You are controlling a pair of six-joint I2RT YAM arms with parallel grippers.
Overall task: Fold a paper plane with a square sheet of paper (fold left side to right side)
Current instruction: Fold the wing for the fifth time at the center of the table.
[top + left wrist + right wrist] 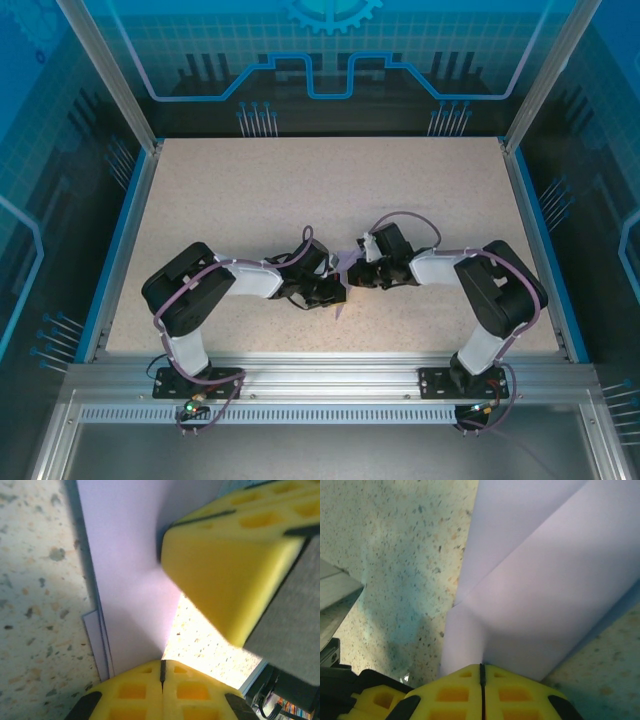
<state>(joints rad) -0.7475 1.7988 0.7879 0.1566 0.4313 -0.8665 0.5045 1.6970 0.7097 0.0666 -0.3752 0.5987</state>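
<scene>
Speckled tabletop (300, 190), blue panels (450, 60) behind. I see the lavender sheet of paper (535, 580), creased and part-folded, at table centre between both arms. Left gripper (161, 669) has its jaws pinched together on the sheet's edge. Right gripper (481, 672) is clamped on it too, close by.

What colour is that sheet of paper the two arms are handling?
Plain pale lavender-purple. The paper shows best in the right wrist view.

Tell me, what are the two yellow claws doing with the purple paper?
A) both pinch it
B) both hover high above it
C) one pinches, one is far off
A: the left gripper and right gripper are each shut on the sheet of paper at their fingertips.
</scene>
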